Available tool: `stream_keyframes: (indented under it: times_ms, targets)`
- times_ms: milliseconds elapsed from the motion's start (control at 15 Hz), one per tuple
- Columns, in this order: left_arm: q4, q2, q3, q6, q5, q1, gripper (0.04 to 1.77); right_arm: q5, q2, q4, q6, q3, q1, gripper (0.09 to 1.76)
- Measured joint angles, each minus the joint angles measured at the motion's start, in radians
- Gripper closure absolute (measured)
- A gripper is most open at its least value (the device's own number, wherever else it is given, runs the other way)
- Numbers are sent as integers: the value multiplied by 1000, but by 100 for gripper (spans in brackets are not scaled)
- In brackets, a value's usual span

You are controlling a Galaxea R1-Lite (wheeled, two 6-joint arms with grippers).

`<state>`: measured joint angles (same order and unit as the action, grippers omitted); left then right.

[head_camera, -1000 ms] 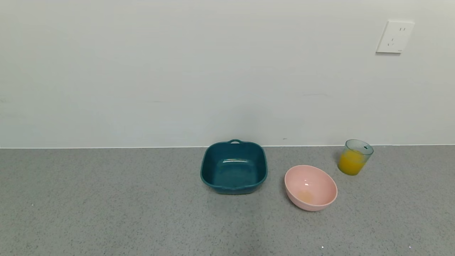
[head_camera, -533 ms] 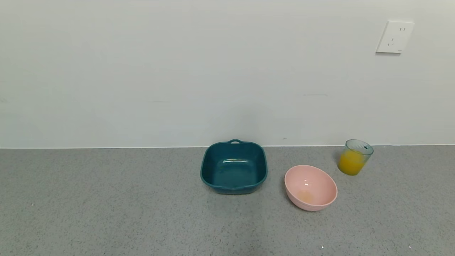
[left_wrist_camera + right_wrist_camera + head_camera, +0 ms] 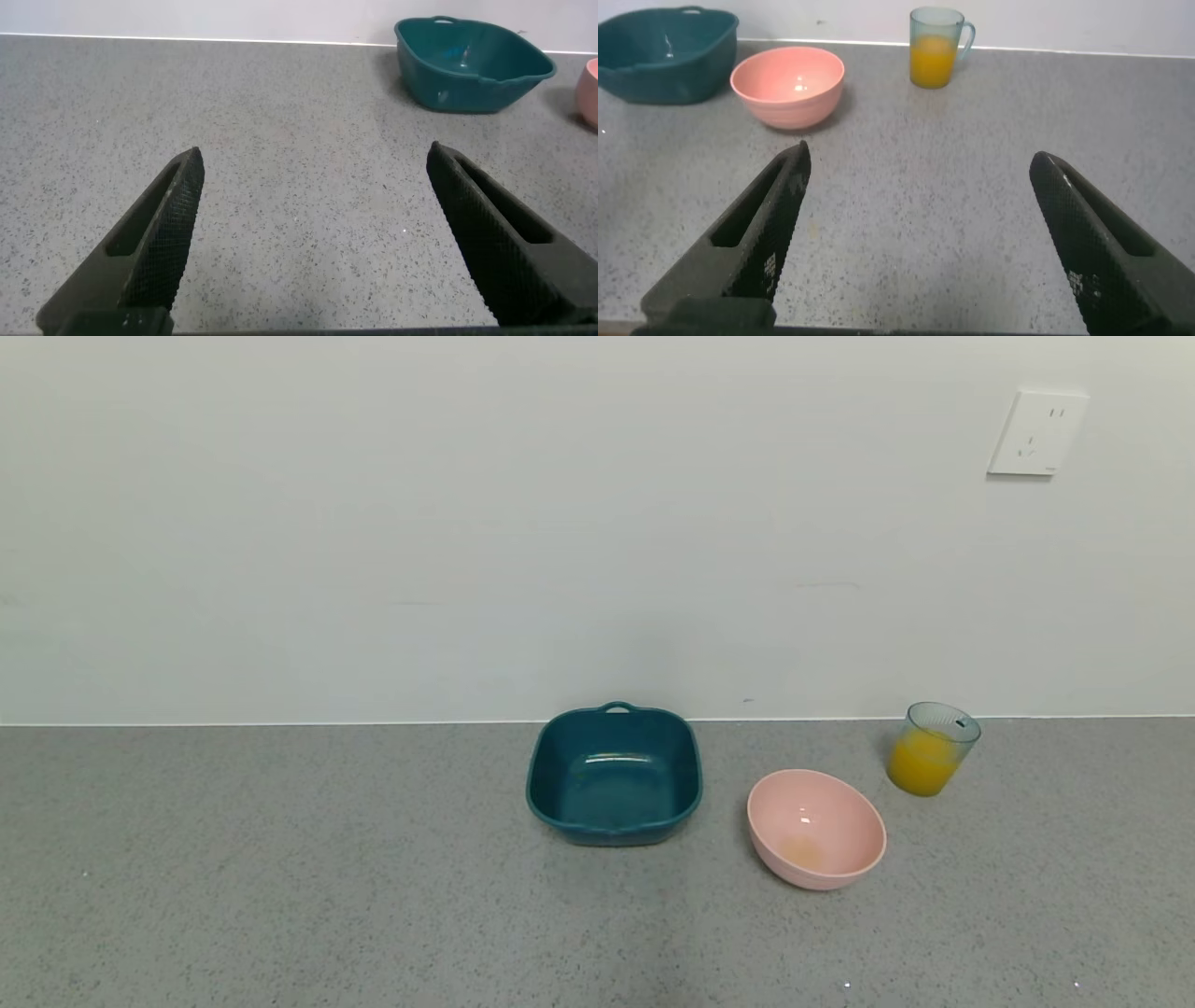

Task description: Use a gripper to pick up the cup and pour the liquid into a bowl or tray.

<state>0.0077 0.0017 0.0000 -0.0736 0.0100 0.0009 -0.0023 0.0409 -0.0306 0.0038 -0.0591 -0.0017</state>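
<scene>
The translucent blue-green cup (image 3: 932, 749) stands upright at the back right of the grey counter, about half full of orange liquid (image 3: 921, 765). It also shows in the right wrist view (image 3: 937, 47), handle to one side. The pink bowl (image 3: 815, 829) sits in front and left of the cup, with a faint orange stain in its bottom; it shows in the right wrist view (image 3: 788, 86) too. My right gripper (image 3: 920, 163) is open and empty, well above bare counter, well short of the cup. My left gripper (image 3: 316, 159) is open and empty over bare counter. Neither gripper shows in the head view.
A dark teal square tray (image 3: 613, 774) sits left of the bowl, near the wall; it also shows in the left wrist view (image 3: 472, 63). A white wall with a socket (image 3: 1036, 433) stands right behind the counter (image 3: 280, 877).
</scene>
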Motion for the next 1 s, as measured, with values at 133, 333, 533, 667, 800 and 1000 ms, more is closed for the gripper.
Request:
stream_keyframes:
  times_ms: [133,333,533,667,800,1000]
  targets:
    - [0,0,0,0,0,0,9,0,34,-8,1,-73,-1,14]
    - [0,0,0,0,0,0,9,2,137,-12,2,-182,-12,14]
    - [0,0,0,0,0,0,9,3,297,-11,2,-284,-47,14]
    - [0,0,0,0,0,0,9,3,422,-6,3,-349,-74,14]
    - [0,0,0,0,0,0,9,2,563,1,10,-422,-91,14]
    - [0,0,0,0,0,0,9,-2,762,40,26,-506,-103,14]
